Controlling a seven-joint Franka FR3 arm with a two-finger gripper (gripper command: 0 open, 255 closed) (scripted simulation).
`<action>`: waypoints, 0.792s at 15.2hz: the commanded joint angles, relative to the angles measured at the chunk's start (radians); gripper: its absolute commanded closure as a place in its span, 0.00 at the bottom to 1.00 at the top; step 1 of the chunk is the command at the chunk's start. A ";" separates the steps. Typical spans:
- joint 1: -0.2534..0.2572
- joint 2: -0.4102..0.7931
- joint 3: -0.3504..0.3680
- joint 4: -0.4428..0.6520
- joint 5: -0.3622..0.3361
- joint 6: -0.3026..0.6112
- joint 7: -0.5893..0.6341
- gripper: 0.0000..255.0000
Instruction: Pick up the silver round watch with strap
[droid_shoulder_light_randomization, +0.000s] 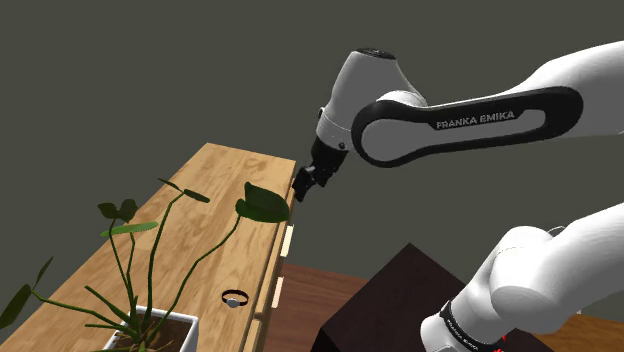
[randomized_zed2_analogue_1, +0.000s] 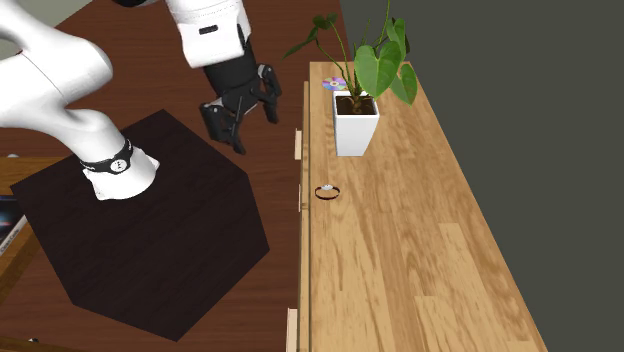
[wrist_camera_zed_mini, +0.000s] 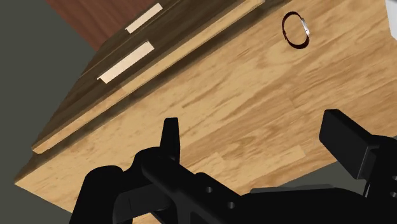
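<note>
The small round watch (randomized_zed2_analogue_1: 327, 191), silver-faced on a dark strap loop, lies flat on the light wooden bench (randomized_zed2_analogue_1: 420, 250), close to its front edge and near the white square pot (randomized_zed2_analogue_1: 356, 128) of a leafy green plant. The all-black gripper (randomized_zed2_analogue_1: 245, 112) hangs in the air well apart from the watch, fingers spread wide and empty, which I judge suits an approach not yet made. The second exterior view shows the gripper standing off the bench's front edge, whereas the wrist view shows the watch far ahead and aside of the finger gap.
</note>
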 joint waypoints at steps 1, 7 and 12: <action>0.001 0.074 0.032 0.015 -0.023 0.053 0.020 0.00; 0.008 0.283 0.114 0.069 -0.136 0.172 0.109 0.00; 0.034 0.474 0.149 0.142 -0.291 0.241 0.218 0.00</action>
